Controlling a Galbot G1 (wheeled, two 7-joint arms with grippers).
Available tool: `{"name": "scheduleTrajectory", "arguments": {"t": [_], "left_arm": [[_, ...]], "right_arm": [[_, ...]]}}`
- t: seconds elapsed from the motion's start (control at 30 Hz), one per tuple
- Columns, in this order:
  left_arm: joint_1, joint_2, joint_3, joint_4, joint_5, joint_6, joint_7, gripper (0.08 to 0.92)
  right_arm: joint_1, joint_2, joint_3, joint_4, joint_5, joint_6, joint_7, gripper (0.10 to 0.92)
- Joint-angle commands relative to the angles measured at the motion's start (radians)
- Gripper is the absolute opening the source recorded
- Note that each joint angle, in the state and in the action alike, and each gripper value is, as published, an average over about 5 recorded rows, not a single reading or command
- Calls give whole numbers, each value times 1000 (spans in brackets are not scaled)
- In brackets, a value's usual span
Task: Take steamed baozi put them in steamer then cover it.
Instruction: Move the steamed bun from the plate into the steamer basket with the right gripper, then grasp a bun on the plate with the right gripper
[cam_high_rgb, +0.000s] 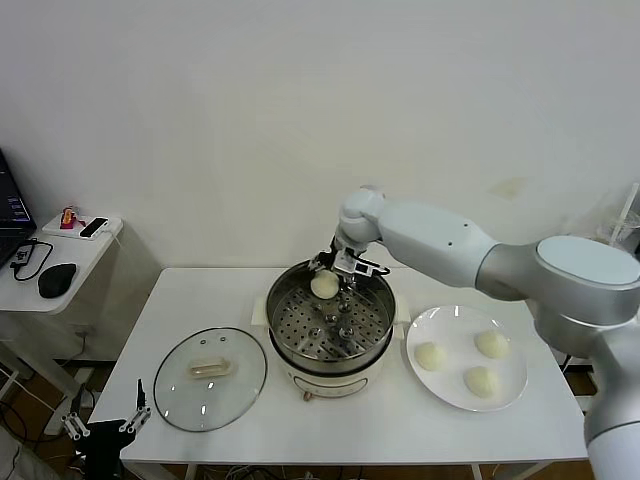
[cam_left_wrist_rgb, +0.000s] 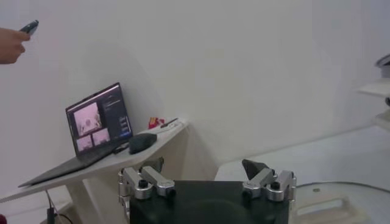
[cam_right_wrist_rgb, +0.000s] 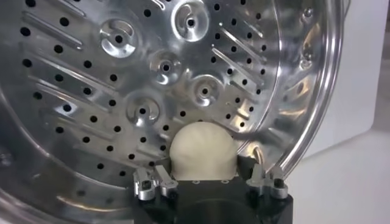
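Observation:
The steamer (cam_high_rgb: 276, 312) stands mid-table, its perforated tray (cam_right_wrist_rgb: 122, 91) bare apart from one baozi (cam_high_rgb: 324, 286) at the far rim. My right gripper (cam_high_rgb: 331, 283) reaches into the steamer and is opening to release that baozi (cam_right_wrist_rgb: 202, 149), fingers spread on both its sides, in the right wrist view (cam_right_wrist_rgb: 203, 159) too. Three more baozi (cam_high_rgb: 431, 356) (cam_high_rgb: 491, 344) (cam_high_rgb: 481, 380) lie on a white plate (cam_high_rgb: 515, 392) to the steamer's right. The glass cover (cam_high_rgb: 175, 395) lies flat on the table left of the steamer. My left gripper (cam_high_rgb: 105, 430) hangs open and empty just off the table's front-left corner, as the left wrist view (cam_left_wrist_rgb: 203, 161) shows.
A low side table (cam_high_rgb: 95, 245) at the far left carries a laptop (cam_left_wrist_rgb: 97, 122), a mouse (cam_high_rgb: 57, 278) and small items. A person's hand (cam_left_wrist_rgb: 11, 44) shows in the left wrist view. The cover's edge (cam_left_wrist_rgb: 341, 204) lies close to the left gripper.

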Motion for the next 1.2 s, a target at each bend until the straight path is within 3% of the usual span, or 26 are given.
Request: {"name": "scheduleTrajectory", "arguments": {"t": [0.03,0.2,0.47,0.9,1.2], "left_arm": [[-1,-1,-1,-1,0,1,0,823],[-1,-1,0,-4,0,1,0,823],[-1,7,6,-14,0,4,2,823],[-23,53,18,-30,-21,25,10,823],[-44,81,20,-14,-31,33,14,823]], "right_arm": [[-6,14,0,-24,-4,27,16,725],[26,-11,-7,22,121,-48,-24,815],[194,-190,-57,282,390,-403,-147,823],[309,-650,-74,628,535,-752,-170,823],[217,-873,-88,760,518,-835,-146,823]]}}
